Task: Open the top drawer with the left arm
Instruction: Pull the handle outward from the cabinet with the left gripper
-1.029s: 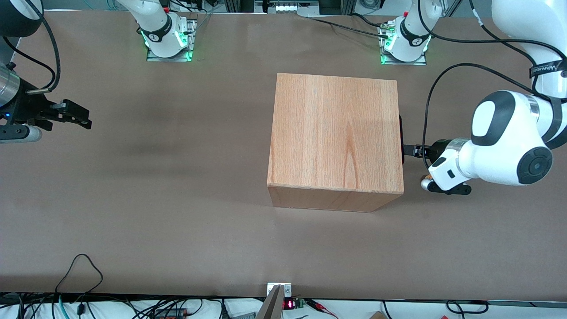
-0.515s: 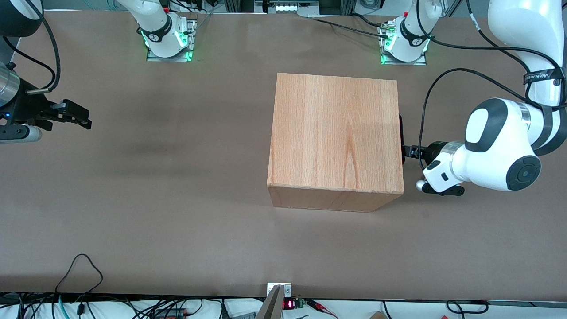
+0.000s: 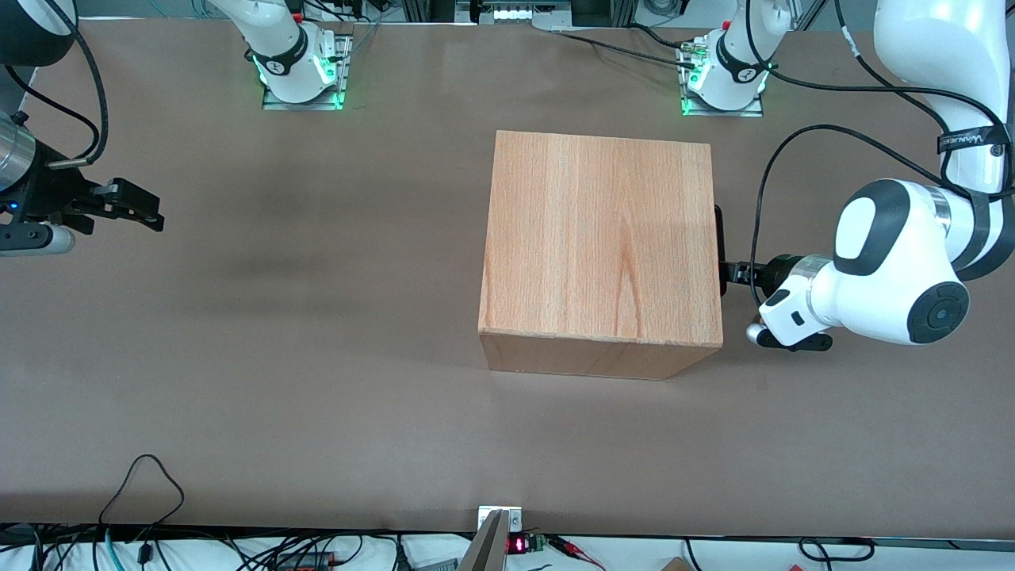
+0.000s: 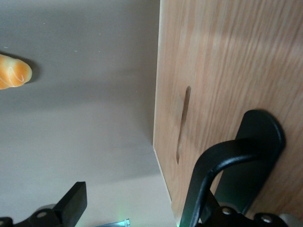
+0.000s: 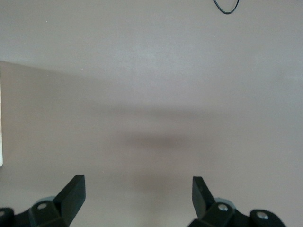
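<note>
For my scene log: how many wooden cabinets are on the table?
1. The wooden cabinet stands mid-table, nearer the working arm's end. The left gripper is at the black handle on its drawer side. None other shows.

Left arm [image 3: 896, 274] outstretched, claw [image 3: 733, 272] open

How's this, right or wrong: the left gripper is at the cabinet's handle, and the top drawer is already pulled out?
Wrong on the drawer: the top drawer is shut. The front view shows nothing sticking out of the cabinet. The gripper is indeed at the handle.
</note>
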